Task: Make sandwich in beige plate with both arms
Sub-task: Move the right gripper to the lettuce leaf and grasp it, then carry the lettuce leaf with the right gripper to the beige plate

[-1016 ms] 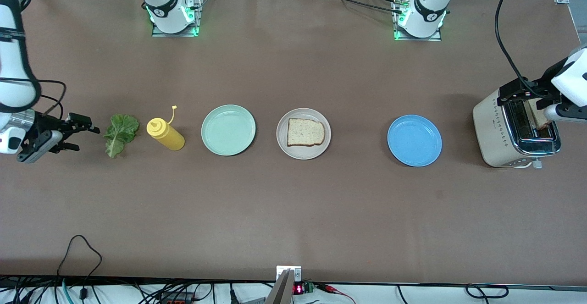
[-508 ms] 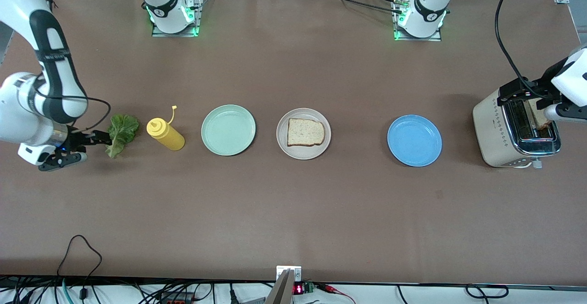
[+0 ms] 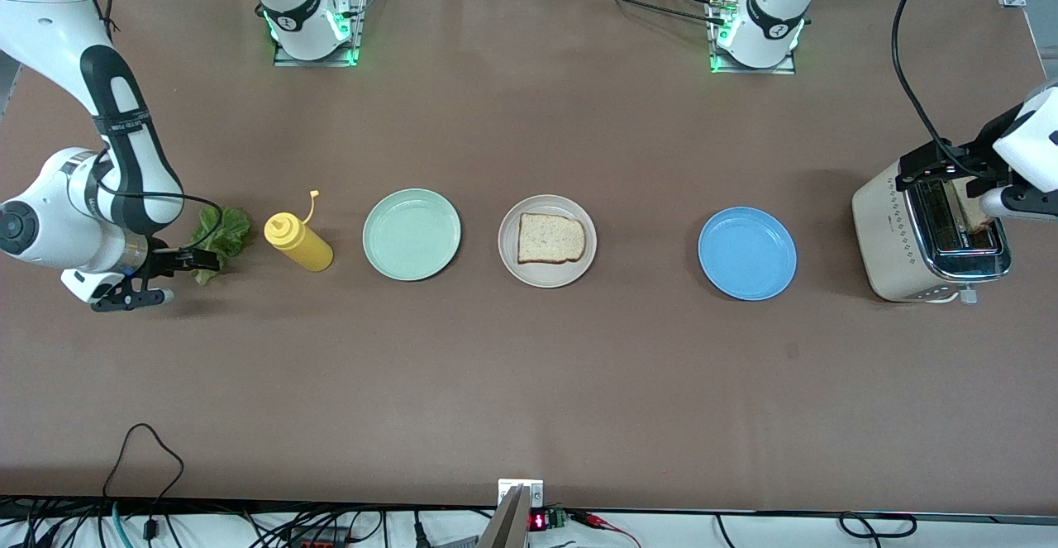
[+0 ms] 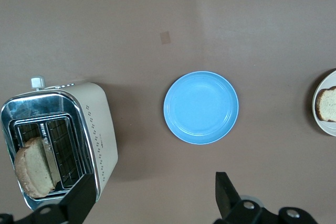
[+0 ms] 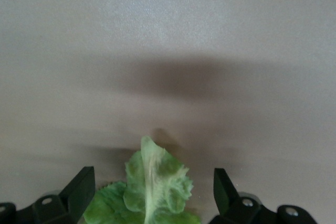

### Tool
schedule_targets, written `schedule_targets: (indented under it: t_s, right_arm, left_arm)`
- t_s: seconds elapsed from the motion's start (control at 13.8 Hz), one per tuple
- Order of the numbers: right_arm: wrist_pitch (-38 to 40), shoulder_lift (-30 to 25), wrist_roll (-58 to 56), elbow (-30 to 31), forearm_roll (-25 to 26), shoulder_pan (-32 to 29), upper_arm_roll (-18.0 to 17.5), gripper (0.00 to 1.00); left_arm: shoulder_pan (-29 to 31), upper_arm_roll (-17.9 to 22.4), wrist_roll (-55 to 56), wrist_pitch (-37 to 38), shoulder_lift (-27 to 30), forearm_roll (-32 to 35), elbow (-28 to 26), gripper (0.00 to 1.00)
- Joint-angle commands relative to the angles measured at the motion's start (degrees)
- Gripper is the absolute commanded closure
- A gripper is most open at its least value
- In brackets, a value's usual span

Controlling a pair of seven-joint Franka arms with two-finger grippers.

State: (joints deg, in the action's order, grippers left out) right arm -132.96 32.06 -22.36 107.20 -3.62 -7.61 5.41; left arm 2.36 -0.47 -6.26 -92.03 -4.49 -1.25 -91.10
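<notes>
- Right gripper (image 3: 169, 278) sits low at the lettuce leaf (image 3: 216, 238), fingers spread wide, the leaf's stem end between them, at the right arm's end of the table.
- Beige plate (image 3: 509, 263) holds one bread slice (image 3: 551, 239), mid-table.
- Left gripper (image 4: 152, 198) hangs over the toaster (image 3: 888, 238), fingers apart, nothing gripped.
- Second slice (image 4: 32, 167) stands in the toaster slot.

A row runs along the bench (image 3: 529, 383): lettuce leaf (image 3: 221, 234) at the right arm's end, then squeeze bottle (image 3: 297, 242), an empty plate (image 3: 412, 234), the plate (image 3: 547, 240) carrying one bread slice (image 3: 551, 239), another empty plate (image 3: 747, 253), and the toaster (image 3: 930, 238), with bread (image 4: 32, 167) in its slot, at the left arm's end.
</notes>
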Motion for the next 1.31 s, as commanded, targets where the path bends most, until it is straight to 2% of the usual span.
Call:
schedule_targets:
  t_s: [0.0, 0.07, 0.22, 0.29, 0.36, 0.44, 0.58, 0.87, 1.23]
  right_arm:
    - [-1.5, 0.9, 1.4, 0.2, 1.2, 0.1, 0.4, 0.22]
    - [-1.4, 0.9, 1.1, 0.3, 1.2, 0.1, 0.4, 0.41]
    - [-1.2, 0.8, 0.6, 0.7, 1.2, 0.1, 0.4, 0.62]
    - [-1.1, 0.7, 0.1, 0.9, 1.2, 0.0, 0.4, 0.8]
    - [-0.9, 0.6, 0.0, 1.1, 1.2, 0.1, 0.4, 0.92]
    - [-0.7, 0.5, 0.0, 1.2, 1.2, 0.1, 0.4, 0.99]
    - [-0.1, -0.2, -4.2, 0.6, 1.3, 0.4, 0.4, 1.0]
    - [5.0, -5.1, -5.3, -1.3, 1.5, 1.2, 0.2, 1.0]
    - [18.0, -9.6, -21.2, -10.3, 2.0, 3.4, -0.2, 1.0]
  left_arm:
    - [-0.2, -0.1, -0.4, 1.3, -1.1, -0.4, 2.2, 0.0]
    - [-0.2, -0.1, -0.4, 1.3, -1.1, -0.5, 2.2, 0.0]
    - [-0.2, -0.1, -0.4, 1.2, -1.1, -0.4, 2.2, 0.0]
    - [-0.2, -0.1, -0.4, 1.2, -1.1, -0.4, 2.2, 0.0]
    - [-0.3, -0.1, -0.4, 1.2, -1.1, -0.4, 2.2, 0.0]
    - [-0.2, -0.1, -0.7, 1.3, -1.1, -0.4, 2.2, 0.0]
    - [0.4, -0.1, -1.2, 1.3, -1.1, -0.5, 2.2, 0.0]
    - [0.5, -0.1, -0.7, 1.4, -1.5, -1.1, 2.0, 0.0]
    - [0.5, -0.1, -1.1, 1.4, -1.5, -0.5, 1.8, 0.0]
